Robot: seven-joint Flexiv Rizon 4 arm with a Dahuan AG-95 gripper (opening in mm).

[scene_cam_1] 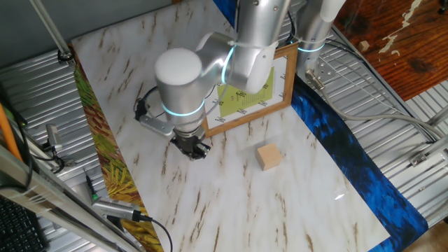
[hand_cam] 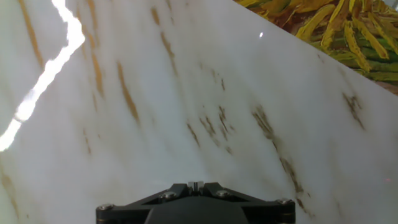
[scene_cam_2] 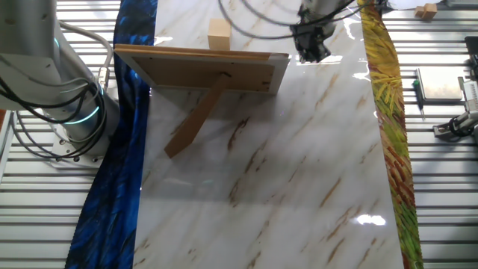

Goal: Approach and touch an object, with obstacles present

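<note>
The cube (scene_cam_1: 269,157) sits on the marble table (scene_cam_1: 280,217), in front of the standing frame (scene_cam_1: 280,103), which walls off 1 side. The gripper (scene_cam_1: 192,148) hangs low over bare marble, well apart from the cube, probably to come in along the open side. It holds nothing; its opening cannot be told, as the fingers look dark and bunched.

No legible text, labels or numbers anywhere. Brown wood-framed picture (scene_cam_1: 253,95) carries a yellow-green printed panel; its fine markings are too small to read.
</note>
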